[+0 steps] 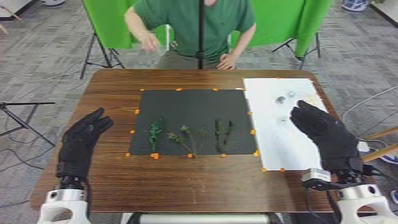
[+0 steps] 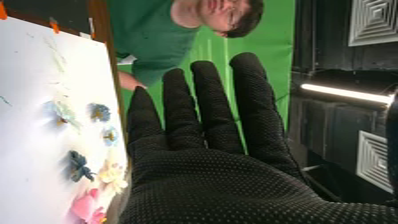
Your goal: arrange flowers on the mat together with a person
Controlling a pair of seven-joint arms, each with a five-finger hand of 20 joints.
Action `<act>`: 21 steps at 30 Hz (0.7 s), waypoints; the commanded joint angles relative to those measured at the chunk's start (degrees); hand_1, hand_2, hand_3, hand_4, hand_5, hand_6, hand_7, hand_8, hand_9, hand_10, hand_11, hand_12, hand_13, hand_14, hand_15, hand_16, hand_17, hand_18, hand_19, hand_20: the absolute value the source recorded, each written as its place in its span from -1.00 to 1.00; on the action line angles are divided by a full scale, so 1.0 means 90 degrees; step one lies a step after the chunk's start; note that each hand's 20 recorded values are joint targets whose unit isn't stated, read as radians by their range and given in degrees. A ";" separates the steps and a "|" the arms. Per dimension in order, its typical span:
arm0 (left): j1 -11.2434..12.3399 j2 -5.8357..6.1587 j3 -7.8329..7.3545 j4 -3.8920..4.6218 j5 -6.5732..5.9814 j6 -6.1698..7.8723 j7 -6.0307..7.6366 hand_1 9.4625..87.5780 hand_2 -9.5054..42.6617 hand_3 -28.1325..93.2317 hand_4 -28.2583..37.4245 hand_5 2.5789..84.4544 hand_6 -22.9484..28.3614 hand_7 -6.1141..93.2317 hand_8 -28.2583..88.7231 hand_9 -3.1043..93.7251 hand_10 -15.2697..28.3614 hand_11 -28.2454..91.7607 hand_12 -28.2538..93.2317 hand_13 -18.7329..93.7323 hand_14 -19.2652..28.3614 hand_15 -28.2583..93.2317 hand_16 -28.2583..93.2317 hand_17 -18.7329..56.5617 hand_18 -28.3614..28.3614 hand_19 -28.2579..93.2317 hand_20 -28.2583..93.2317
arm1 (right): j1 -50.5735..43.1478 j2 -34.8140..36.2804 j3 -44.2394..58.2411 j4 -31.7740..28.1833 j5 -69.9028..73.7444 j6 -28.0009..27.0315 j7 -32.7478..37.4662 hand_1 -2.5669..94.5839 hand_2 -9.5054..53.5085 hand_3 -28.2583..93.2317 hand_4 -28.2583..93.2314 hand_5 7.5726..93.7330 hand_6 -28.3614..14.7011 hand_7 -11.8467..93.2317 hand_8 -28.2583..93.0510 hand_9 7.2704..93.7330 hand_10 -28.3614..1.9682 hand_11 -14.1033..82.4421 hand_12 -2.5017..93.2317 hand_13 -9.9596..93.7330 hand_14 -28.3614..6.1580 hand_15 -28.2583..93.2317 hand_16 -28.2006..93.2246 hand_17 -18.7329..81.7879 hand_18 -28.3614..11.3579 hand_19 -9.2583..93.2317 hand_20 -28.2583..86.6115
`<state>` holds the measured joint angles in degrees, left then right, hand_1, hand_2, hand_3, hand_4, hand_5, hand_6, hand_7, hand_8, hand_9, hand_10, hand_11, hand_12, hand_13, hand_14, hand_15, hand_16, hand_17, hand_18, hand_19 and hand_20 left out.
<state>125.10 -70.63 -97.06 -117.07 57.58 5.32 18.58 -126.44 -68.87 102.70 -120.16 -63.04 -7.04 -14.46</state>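
In the head view my left hand [image 1: 86,137] is held over the table's left side, fingers partly curled, holding nothing. My right hand [image 1: 322,131] is over the right edge of the white sheet [image 1: 282,140], open. Green stems and leafy sprigs lie on the dark mat [image 1: 191,107]: a leafy one [image 1: 155,134] at left, a branching sprig [image 1: 187,137] in the middle, stems [image 1: 222,135] at right. In the right wrist view my right hand [image 2: 222,180] has straight fingers; beside it, on the white sheet [image 2: 35,125], lie a dark blue flower [image 2: 78,166], a pink flower [image 2: 86,204] and a cream flower [image 2: 113,175].
Orange tape pieces mark the borders of the mat and sheet. A person in a green shirt [image 1: 200,20] sits at the far side of the brown table [image 1: 115,82], behind a thin dark pole [image 1: 202,40].
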 commanded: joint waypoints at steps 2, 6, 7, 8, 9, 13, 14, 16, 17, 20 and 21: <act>0.0041 -0.0034 0.0012 0.0056 -0.0007 -0.0056 -0.0019 -0.42 -1.00 0.57 -0.73 0.05 -0.03 -0.59 -0.63 0.01 0.29 -0.24 -0.32 0.02 0.48 -0.32 -0.47 -0.26 0.37 -0.50 -0.21 | 0.0126 0.0206 0.0028 -0.0015 -0.0442 -0.0050 0.0116 -0.75 -0.97 0.66 -0.84 -0.11 0.19 -0.63 -0.66 -0.18 -0.11 -0.61 -0.72 -0.22 -0.06 -0.36 -0.45 -0.30 -0.26 -0.80 -0.12; 0.0037 -0.0023 0.0019 0.0048 -0.0002 -0.0024 0.0009 -0.42 -1.00 0.57 -0.73 0.05 -0.03 -0.59 -0.63 0.00 0.29 -0.24 -0.32 0.02 0.48 -0.32 -0.47 -0.26 0.37 -0.50 -0.21 | 0.0305 0.0731 -0.0347 -0.0319 -0.1488 0.1598 0.0721 -0.67 -0.97 0.64 -0.84 -0.10 0.20 -0.62 -0.66 -0.15 -0.13 -0.60 -0.70 -0.19 -0.02 -0.35 -0.44 -0.27 -0.27 -0.79 -0.11; 0.0032 -0.0016 0.0023 0.0050 -0.0002 -0.0019 0.0015 -0.42 -1.00 0.57 -0.73 0.05 -0.03 -0.59 -0.63 0.00 0.29 -0.24 -0.32 0.02 0.48 -0.32 -0.47 -0.26 0.37 -0.50 -0.21 | 0.0398 0.0908 -0.0507 -0.0407 -0.2004 0.2211 0.1087 -0.62 -0.94 0.63 -0.84 -0.10 0.20 -0.61 -0.66 -0.11 -0.14 -0.59 -0.69 -0.15 -0.01 -0.33 -0.44 -0.24 -0.27 -0.77 -0.10; 0.0034 -0.0012 0.0026 0.0048 -0.0011 -0.0002 0.0020 -0.42 -1.00 0.57 -0.73 0.05 -0.03 -0.59 -0.63 0.00 0.29 -0.24 -0.32 0.02 0.48 -0.32 -0.47 -0.26 0.37 -0.50 -0.21 | 0.0511 0.1036 -0.0549 -0.0411 -0.2543 0.2385 0.1327 -0.57 -0.92 0.63 -0.84 -0.10 0.21 -0.59 -0.66 -0.08 -0.14 -0.59 -0.69 -0.12 -0.02 -0.33 -0.45 -0.22 -0.28 -0.75 -0.07; 0.0037 -0.0005 0.0033 0.0045 -0.0012 0.0013 0.0023 -0.42 -1.00 0.57 -0.73 0.05 -0.03 -0.59 -0.63 0.01 0.29 -0.24 -0.32 0.02 0.48 -0.32 -0.47 -0.25 0.37 -0.50 -0.21 | 0.0583 0.1152 -0.0545 -0.0463 -0.3025 0.2443 0.1631 -0.54 -0.91 0.63 -0.84 -0.10 0.21 -0.57 -0.67 -0.04 -0.14 -0.58 -0.68 -0.08 -0.03 -0.31 -0.45 -0.19 -0.28 -0.71 -0.05; 0.0062 0.0000 0.0020 0.0036 -0.0013 0.0018 0.0016 -0.42 -1.00 0.57 -0.74 0.06 -0.03 -0.59 -0.63 0.01 0.30 -0.24 -0.32 0.02 0.48 -0.32 -0.47 -0.26 0.37 -0.50 -0.21 | 0.0906 0.1689 -0.0558 -0.0547 -0.4856 0.2206 0.2751 -0.46 -0.95 0.62 -0.85 -0.09 0.20 -0.54 -0.68 0.07 -0.11 -0.56 -0.65 0.12 -0.08 -0.26 -0.44 -0.04 -0.33 -0.46 0.06; 0.0076 0.0007 0.0016 0.0024 -0.0023 0.0038 0.0016 -0.42 -1.00 0.57 -0.74 0.06 -0.03 -0.59 -0.63 0.01 0.30 -0.24 -0.32 0.02 0.48 -0.32 -0.47 -0.26 0.37 -0.50 -0.21 | 0.0894 0.1834 -0.0574 -0.0564 -0.5276 0.2269 0.2942 -0.43 -0.98 0.62 -0.85 -0.08 0.20 -0.54 -0.68 0.09 -0.10 -0.55 -0.65 0.20 -0.08 -0.25 -0.42 0.02 -0.31 -0.40 0.09; 0.0075 0.0047 0.0035 0.0022 -0.0035 0.0082 0.0031 -0.42 -1.00 0.57 -0.74 0.06 -0.02 -0.59 -0.63 0.01 0.30 -0.24 -0.32 0.02 0.48 -0.32 -0.47 -0.26 0.37 -0.50 -0.21 | 0.1217 0.2167 -0.0856 -0.0460 -0.6027 0.2277 0.3457 -0.41 -1.00 0.61 -0.84 -0.05 0.22 -0.53 -0.68 0.13 -0.10 -0.53 -0.64 0.31 -0.07 -0.24 -0.37 0.08 -0.33 -0.30 0.15; 0.0069 0.0050 0.0030 0.0026 -0.0041 0.0076 0.0040 -0.42 -1.00 0.57 -0.74 0.06 -0.02 -0.59 -0.63 0.01 0.29 -0.24 -0.32 0.02 0.48 -0.32 -0.47 -0.26 0.37 -0.50 -0.21 | 0.1374 0.2297 -0.0996 -0.0414 -0.6314 0.2274 0.3703 -0.40 -1.00 0.61 -0.85 -0.05 0.23 -0.52 -0.68 0.14 -0.10 -0.53 -0.63 0.34 -0.06 -0.23 -0.36 0.09 -0.33 -0.28 0.15; 0.0097 0.0054 0.0021 0.0011 -0.0046 0.0104 0.0040 -0.42 -1.00 0.57 -0.74 0.06 -0.02 -0.59 -0.63 0.01 0.29 -0.24 -0.32 0.02 0.48 -0.32 -0.47 -0.26 0.37 -0.50 -0.21 | 0.1846 0.2645 -0.1350 -0.0284 -0.6772 0.1810 0.4236 -0.37 -1.00 0.60 -0.86 0.01 0.27 -0.52 -0.68 0.18 -0.07 -0.51 -0.61 0.57 0.00 -0.19 -0.25 0.16 -0.39 0.03 0.19; 0.0106 0.0053 0.0015 0.0005 -0.0043 0.0105 0.0036 -0.42 -1.00 0.57 -0.74 0.06 -0.02 -0.59 -0.63 0.01 0.29 -0.24 -0.32 0.02 0.48 -0.32 -0.47 -0.26 0.38 -0.50 -0.21 | 0.2029 0.2753 -0.1491 -0.0225 -0.6883 0.1597 0.4367 -0.36 -1.00 0.59 -0.86 0.02 0.27 -0.52 -0.68 0.19 -0.07 -0.50 -0.60 0.60 0.01 -0.18 -0.22 0.16 -0.40 0.08 0.18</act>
<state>125.12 -70.39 -96.96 -117.00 57.53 5.48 18.84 -116.68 -52.07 94.65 -124.34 -104.37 14.47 17.30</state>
